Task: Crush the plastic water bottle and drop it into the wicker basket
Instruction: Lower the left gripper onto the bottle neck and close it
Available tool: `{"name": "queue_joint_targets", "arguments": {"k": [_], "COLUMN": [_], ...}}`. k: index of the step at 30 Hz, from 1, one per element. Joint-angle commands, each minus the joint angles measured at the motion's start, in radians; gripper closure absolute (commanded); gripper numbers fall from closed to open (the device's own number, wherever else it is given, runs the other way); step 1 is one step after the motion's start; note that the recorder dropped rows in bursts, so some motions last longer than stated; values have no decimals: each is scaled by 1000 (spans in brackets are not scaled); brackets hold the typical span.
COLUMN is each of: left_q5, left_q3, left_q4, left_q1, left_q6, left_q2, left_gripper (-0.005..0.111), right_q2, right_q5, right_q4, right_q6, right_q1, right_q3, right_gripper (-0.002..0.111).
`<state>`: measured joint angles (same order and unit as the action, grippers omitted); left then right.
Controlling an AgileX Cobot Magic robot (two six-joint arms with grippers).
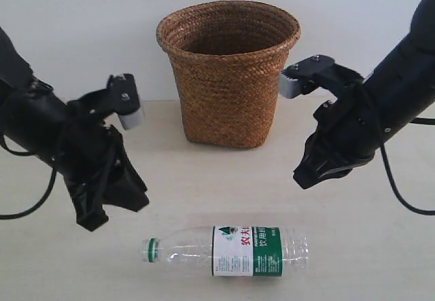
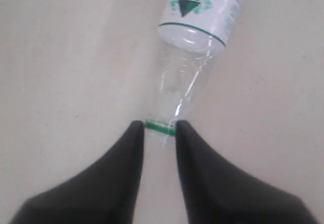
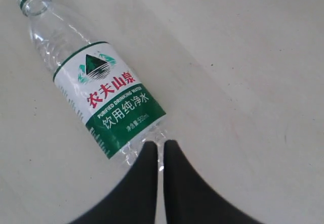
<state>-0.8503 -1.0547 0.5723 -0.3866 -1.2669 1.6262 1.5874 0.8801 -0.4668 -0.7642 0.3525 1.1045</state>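
Pale, matte tabletop (image 1: 380,260) fills the exterior view, bare and cream-coloured, meeting a plain white wall (image 1: 81,15) behind.

At 12 o'clock, against the wall, the wicker basket (image 1: 231,90) stands upright with its mouth open, ready to take a drop from above.

At 6 o'clock the plastic water bottle (image 1: 231,250) lies on its side, uncrushed, with its green-ringed neck toward 9 o'clock and its base toward 3. The mouth looks uncapped, which should let air escape when it is squeezed.

The left gripper (image 1: 114,211) hovers at 8 o'clock, near the neck end. Its fingers are slightly parted and grasp nothing. The right gripper (image 1: 309,177) hangs at 3 o'clock, above the base end. Its fingers are almost pressed together and also empty.

One arm faces each end of the bottle, probably so the two can press it between them.
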Motion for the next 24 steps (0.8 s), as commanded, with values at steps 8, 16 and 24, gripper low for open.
{"name": "queue_joint_targets", "arguments": {"k": [8,16,24], "left_q5": [48,103,178], "left_q3": [-5,-5,-5], "left_q4": [-18,-11,-6], "left_q1": [-83,-83,-90], "left_q6": [-205,-231,-268], "left_q2": [122,214,283], "left_gripper": [29,29,29], "right_q2": [99,99,99], "right_q5": [6,6,-4], "right_q4": [-23,-49,-70], "right_q6": [-33,-33,-31], "right_q1": [6,6,6], "right_q3": [25,25,25], "right_gripper": [108,108,108]}}
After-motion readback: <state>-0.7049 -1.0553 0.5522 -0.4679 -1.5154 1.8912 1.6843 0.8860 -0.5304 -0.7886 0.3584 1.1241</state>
